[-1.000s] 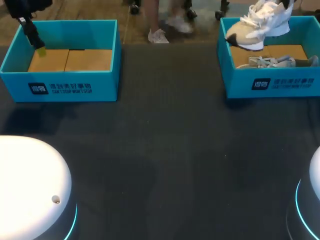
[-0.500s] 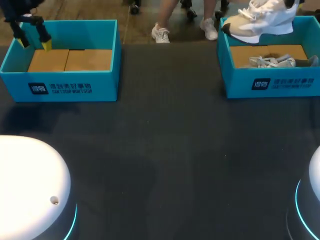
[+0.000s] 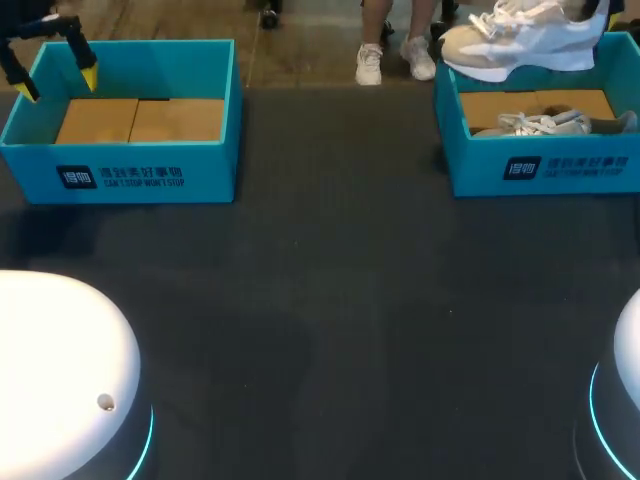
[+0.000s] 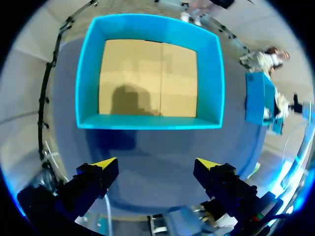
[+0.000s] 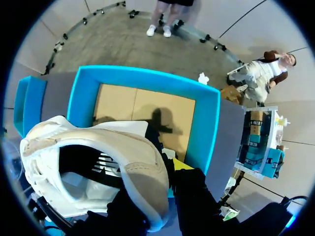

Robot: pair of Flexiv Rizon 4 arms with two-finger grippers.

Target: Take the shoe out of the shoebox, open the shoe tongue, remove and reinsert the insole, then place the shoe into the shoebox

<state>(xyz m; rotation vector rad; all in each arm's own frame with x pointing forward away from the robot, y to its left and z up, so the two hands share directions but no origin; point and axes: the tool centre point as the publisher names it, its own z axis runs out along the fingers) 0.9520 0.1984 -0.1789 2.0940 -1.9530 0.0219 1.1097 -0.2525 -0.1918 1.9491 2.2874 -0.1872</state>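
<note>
A white and beige shoe (image 3: 520, 42) hangs level above the right blue shoebox (image 3: 540, 170). My right gripper (image 5: 165, 171) is shut on its heel collar, the shoe's opening (image 5: 98, 162) facing the wrist camera; in the head view that gripper is mostly hidden behind the shoe. A second pale shoe (image 3: 545, 123) lies inside this box on the cardboard floor. My left gripper (image 3: 58, 82) stands open over the far left corner of the left shoebox (image 3: 120, 175). Its fingers (image 4: 106, 164) hold nothing, and the empty box (image 4: 147, 122) lies ahead of them.
The left shoebox holds only its bare cardboard floor (image 3: 140, 120). Dark table surface (image 3: 330, 280) stretches between and in front of the two boxes. The white arm bases (image 3: 60, 370) sit at the near corners.
The right gripper has levelled the shoe, toe swinging up and left. The left gripper has stayed above the left box, turning so both fingers show.
</note>
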